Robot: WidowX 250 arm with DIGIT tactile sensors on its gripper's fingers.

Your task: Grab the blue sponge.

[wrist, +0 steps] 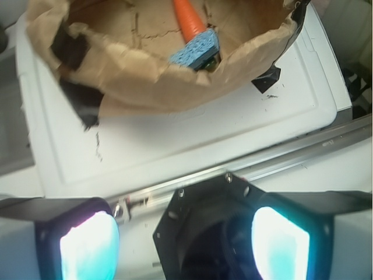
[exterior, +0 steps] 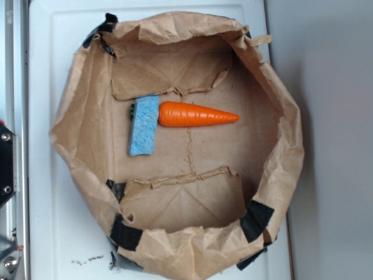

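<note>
Jaws [wrist: 185,242]: you held them wide apart, empty, outside the bag [wrist: 145,76]. Sponge [wrist: 195,51]: lay ahead inside it, broadside, touching the carrot [wrist: 188,17].

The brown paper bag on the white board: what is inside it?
Inside the paper bag lie a blue sponge and an orange carrot, the carrot's thick end touching the sponge. The bag's folded flaps cover part of the floor, so anything under them is hidden.

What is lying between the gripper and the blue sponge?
In the wrist view: bare white tray, then the paper bag's wall, stand between the open gripper and the blue sponge.
</note>
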